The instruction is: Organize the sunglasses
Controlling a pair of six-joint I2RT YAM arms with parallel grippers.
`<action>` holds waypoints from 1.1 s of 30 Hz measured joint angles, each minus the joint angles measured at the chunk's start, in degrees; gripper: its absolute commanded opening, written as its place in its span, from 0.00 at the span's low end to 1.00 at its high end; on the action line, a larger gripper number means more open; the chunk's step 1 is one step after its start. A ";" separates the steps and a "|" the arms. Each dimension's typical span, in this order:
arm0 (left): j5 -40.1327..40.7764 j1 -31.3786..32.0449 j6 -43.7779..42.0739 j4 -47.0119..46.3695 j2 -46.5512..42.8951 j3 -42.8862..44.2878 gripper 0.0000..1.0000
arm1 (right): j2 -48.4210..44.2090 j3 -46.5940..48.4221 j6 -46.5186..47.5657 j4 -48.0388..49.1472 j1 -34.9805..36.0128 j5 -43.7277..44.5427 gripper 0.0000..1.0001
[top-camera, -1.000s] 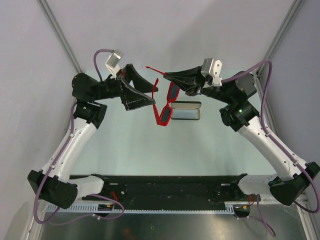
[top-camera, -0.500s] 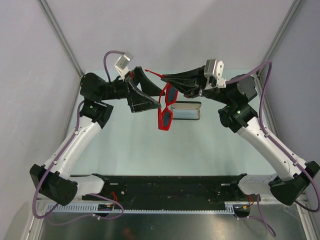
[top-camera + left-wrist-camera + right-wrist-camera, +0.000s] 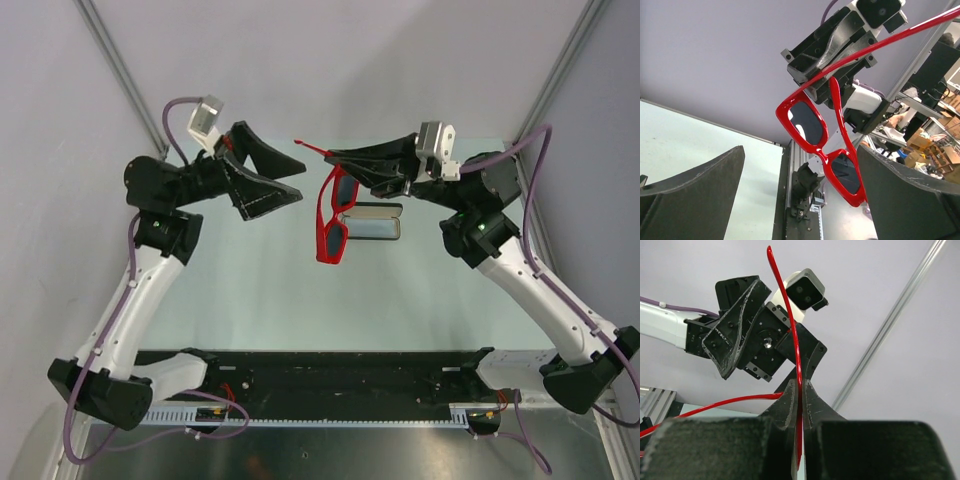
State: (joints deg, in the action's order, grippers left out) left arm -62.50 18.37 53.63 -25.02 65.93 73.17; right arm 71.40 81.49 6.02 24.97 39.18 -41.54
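Left gripper backs off leftward, jaws spread wide, empty. Sunglasses hang midair over black case, one temple pinched by right gripper. Other temple looks folded; casing likely next.

walls: pale lilac | table: pale green | beyond: cluttered room, blurry, possibly shelving
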 measured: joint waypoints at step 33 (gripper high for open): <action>-1.42 10.19 16.06 -10.43 7.50 -0.17 0.48 | -0.68 0.00 4.26 0.20 0.39 0.79 0.00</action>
State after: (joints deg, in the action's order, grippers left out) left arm -63.92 28.56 69.69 -35.44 73.43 72.99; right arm 70.72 81.49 10.28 25.17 39.57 -40.75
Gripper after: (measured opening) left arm 0.511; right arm 0.021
